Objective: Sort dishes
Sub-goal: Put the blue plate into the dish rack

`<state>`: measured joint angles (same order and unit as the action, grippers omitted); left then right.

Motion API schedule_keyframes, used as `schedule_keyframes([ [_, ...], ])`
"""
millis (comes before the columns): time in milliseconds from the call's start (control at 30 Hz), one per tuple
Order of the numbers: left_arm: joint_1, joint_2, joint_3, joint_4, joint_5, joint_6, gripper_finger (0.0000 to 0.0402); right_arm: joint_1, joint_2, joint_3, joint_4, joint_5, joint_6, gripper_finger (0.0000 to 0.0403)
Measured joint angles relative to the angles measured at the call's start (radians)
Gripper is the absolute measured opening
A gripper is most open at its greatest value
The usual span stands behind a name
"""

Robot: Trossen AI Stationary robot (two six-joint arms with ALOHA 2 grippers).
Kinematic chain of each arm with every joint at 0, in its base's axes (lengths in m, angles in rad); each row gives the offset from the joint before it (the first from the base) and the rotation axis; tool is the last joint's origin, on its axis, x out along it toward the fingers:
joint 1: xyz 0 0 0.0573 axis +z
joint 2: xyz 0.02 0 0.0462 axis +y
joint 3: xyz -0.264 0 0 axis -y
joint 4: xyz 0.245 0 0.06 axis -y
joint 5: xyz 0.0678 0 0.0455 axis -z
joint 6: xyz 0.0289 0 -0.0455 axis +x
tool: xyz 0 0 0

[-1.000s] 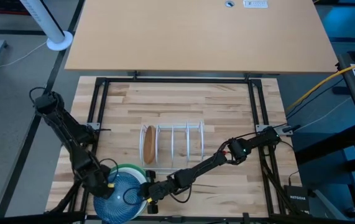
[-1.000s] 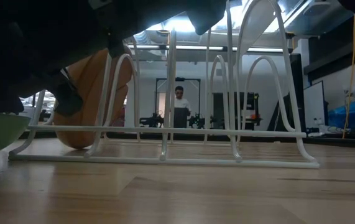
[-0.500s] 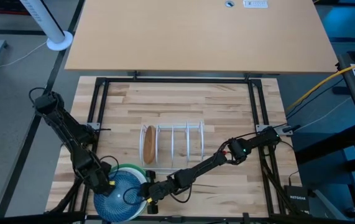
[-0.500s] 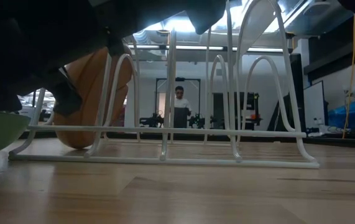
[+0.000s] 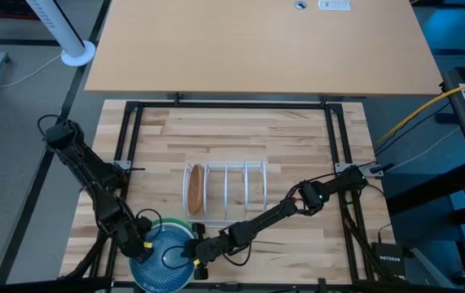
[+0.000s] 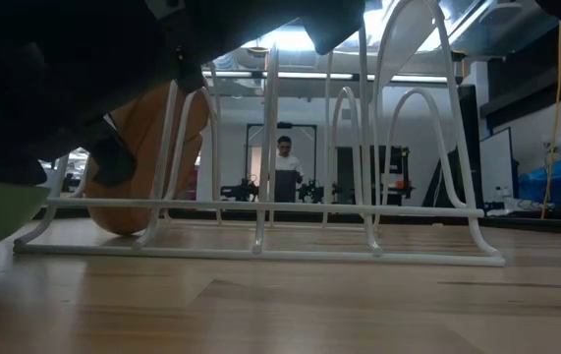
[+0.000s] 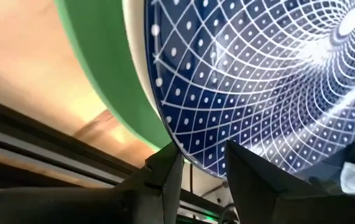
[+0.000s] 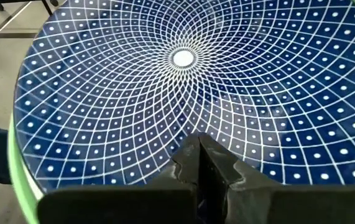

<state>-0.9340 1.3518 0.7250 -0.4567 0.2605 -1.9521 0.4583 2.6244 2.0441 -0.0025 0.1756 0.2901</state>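
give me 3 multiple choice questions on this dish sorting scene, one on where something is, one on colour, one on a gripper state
1. Where is the tan-brown plate?
A. flat on the table's far edge
B. standing on edge in an end slot of the white wire rack
C. held in the right gripper

2. What colour is the plate lying directly under the dark blue plate at its rim?
A. white
B. red
C. black

3. How does the right gripper stand?
A. wide open above the rack
B. out of sight
C. shut, fingertips together over the blue plate

Answers:
1 B, the high view shows it upright in the rack's end slot.
2 A, the left wrist view shows a thin white edge between the blue plate and the green plate.
3 C, the right wrist view shows its fingers pressed together.
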Motion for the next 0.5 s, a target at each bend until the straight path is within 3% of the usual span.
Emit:
schedule_keyframes([
  [500,0.0,-0.002,0.0,0.019,-0.027,0.016,0.0111,0.0,0.0,0.0,0.005,0.015,0.001,0.0005],
])
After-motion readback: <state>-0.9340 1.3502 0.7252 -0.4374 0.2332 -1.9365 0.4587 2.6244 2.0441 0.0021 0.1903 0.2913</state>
